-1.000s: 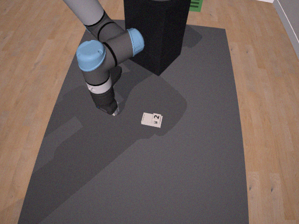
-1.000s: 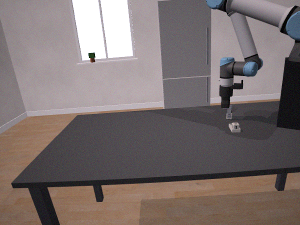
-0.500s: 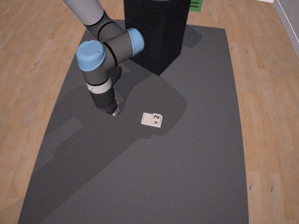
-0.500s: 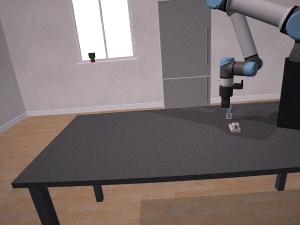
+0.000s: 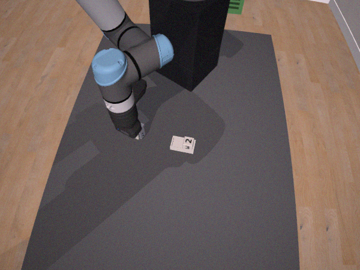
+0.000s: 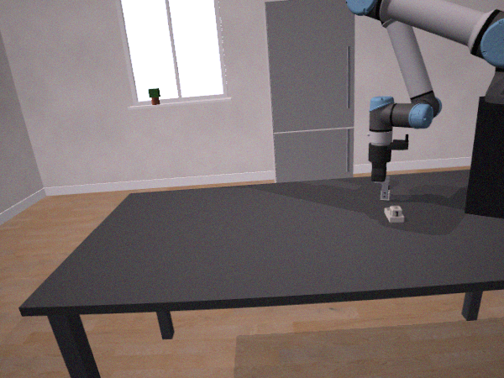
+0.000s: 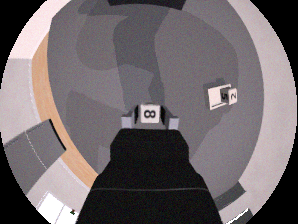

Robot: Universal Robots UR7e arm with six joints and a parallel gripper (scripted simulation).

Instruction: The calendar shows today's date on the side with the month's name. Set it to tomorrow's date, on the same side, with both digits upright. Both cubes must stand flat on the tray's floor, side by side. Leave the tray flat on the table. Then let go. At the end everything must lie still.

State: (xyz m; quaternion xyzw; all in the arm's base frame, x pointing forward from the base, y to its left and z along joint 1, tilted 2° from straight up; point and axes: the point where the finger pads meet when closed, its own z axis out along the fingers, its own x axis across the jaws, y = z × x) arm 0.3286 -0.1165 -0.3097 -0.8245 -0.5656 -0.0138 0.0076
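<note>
The claw (image 5: 140, 135) (image 6: 385, 196) (image 7: 149, 111) is open, its fingers apart on both sides of the cube with the 8 (image 7: 150, 114), at the middle of the wrist view. I judge this is a set-down or regrip in the turning of this cube. The tray (image 5: 177, 143) (image 6: 396, 220) (image 7: 215, 98), near the centre of the top view, has the other cube (image 5: 188, 141) (image 6: 396, 212) (image 7: 232, 96) at one end. Next, probably, the claw must back off straight, then grasp another pair of faces.
</note>
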